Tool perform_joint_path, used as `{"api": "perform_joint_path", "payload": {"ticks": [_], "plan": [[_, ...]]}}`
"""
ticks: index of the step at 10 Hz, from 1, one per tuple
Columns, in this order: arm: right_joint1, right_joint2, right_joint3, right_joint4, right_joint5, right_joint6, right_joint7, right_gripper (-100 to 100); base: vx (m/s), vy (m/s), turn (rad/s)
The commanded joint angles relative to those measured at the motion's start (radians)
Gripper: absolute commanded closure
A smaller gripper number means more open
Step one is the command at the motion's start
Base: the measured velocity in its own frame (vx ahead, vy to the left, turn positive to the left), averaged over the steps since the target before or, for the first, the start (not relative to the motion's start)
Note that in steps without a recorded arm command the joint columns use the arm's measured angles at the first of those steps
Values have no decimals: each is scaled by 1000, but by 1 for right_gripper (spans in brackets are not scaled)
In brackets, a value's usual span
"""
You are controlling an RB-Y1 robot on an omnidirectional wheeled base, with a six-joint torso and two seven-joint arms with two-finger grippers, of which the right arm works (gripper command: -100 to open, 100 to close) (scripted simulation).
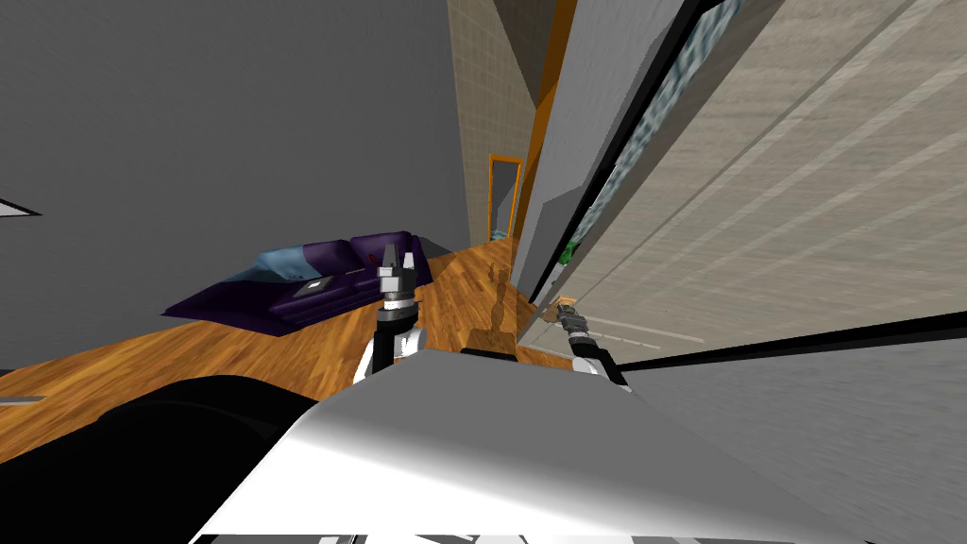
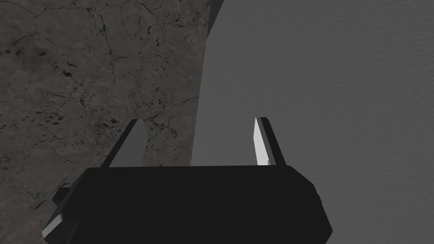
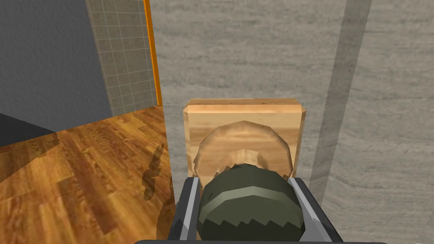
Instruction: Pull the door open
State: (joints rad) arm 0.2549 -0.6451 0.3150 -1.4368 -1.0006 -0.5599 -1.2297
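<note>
- Right gripper (image 3: 246,183) is clamped on a dark olive knob (image 3: 250,205), one finger pressed to each side.
- The knob sits on a square wooden plate (image 3: 243,120) mounted on the pale beige door (image 3: 262,51), at the robot's right.
- The door's free edge runs just left of the plate; an orange frame strip (image 3: 151,51) stands far beyond it.
- The door looks slightly ajar, hard to confirm.
- Wooden floor (image 1: 283,345) lies open to the left.
- A purple sofa (image 1: 312,279) stands far left.
- Left gripper (image 1: 397,269) is raised at left, well apart from the door, fingers (image 2: 260,142) spread, gripping nothing.
</note>
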Motion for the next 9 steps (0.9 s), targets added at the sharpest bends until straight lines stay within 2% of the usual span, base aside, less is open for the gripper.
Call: {"api": "perform_joint_path", "payload": {"ticks": [1,6,9], "plan": [[0,0,0,0,0,0,0,100,-71,-22,22],[13,-40,35,-7,13,-29,-41,100,-167,-59,119],[20,-67,57,-14,21,-50,-68,100,-221,-66,141]]}}
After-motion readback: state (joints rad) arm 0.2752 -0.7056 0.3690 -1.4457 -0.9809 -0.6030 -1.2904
